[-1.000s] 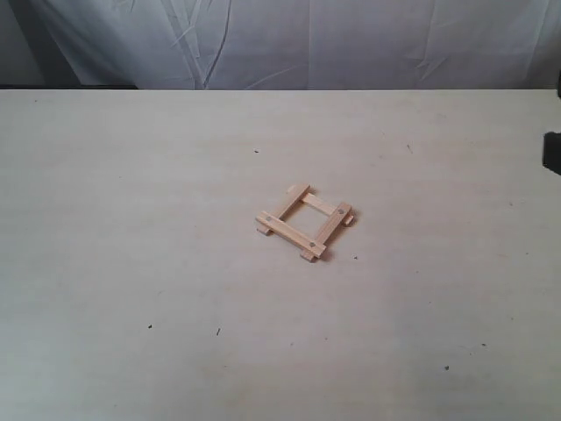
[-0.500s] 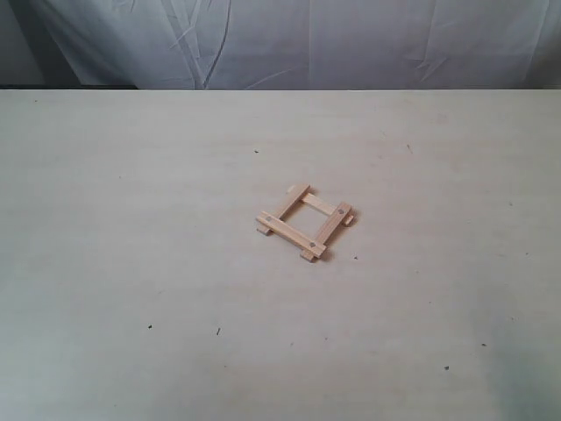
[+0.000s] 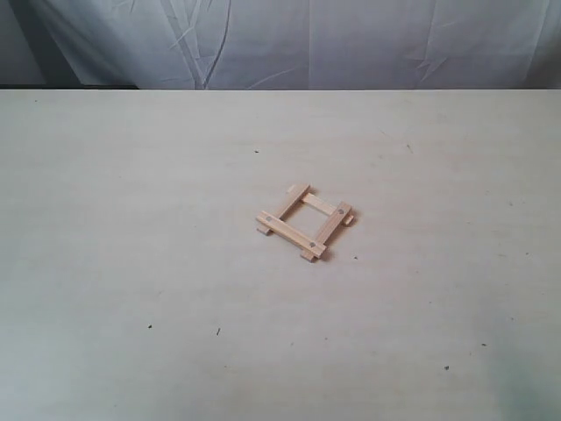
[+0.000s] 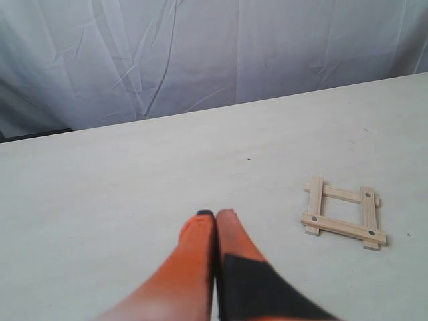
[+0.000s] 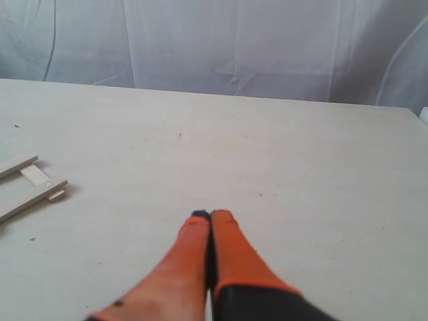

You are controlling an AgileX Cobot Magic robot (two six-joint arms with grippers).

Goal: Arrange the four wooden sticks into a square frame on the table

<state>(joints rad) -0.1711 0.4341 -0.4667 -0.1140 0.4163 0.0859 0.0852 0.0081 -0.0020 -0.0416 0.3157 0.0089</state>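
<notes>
We judge the task essentially done. The four wooden sticks lie as a closed square frame, corners overlapping, near the middle of the bench, slightly toward 1 o'clock. Our left gripper and right gripper are pinched closed, empty, and well apart from it.

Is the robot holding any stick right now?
No, nothing is held. The left gripper and right gripper are shut and empty; the square frame lies alone on the table.
</notes>
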